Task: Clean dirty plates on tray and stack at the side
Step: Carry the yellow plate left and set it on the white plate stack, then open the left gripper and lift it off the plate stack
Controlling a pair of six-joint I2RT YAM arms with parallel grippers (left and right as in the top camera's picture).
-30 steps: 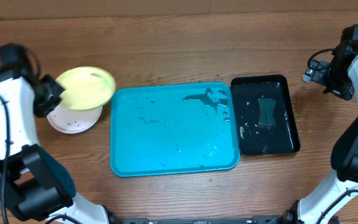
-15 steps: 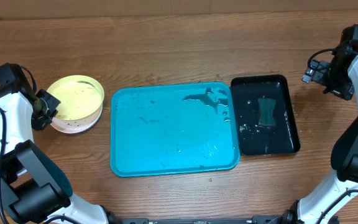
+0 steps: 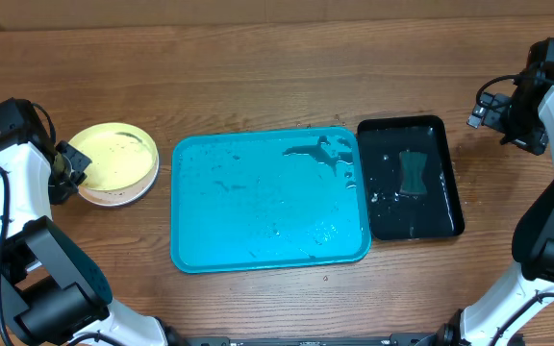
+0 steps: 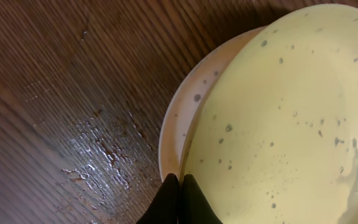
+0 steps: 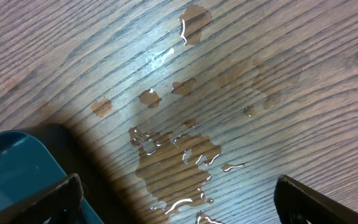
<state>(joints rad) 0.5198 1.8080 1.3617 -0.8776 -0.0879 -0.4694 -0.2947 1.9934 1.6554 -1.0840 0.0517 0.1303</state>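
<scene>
my left gripper (image 4: 180, 186) pinches the rim of the round yellow-green plastic plate (image 3: 113, 157), held over the round white plastic plate (image 3: 112, 197) at middle left, beside the big turquoise plastic tray (image 3: 258, 252); my right gripper (image 5: 178, 185) is wide open over the wet wooden table (image 5: 260, 93)

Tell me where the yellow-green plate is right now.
Overhead view, left side: the yellow-green plate is held over the white plate, just left of the turquoise tray.

yellow-green plate (image 4: 291, 112) with dark specks, white plate (image 4: 173, 124), turquoise wet-streaked tray (image 3: 258, 221), glossy black tray (image 3: 402, 216), brown wood-grain table (image 3: 258, 77)
</scene>
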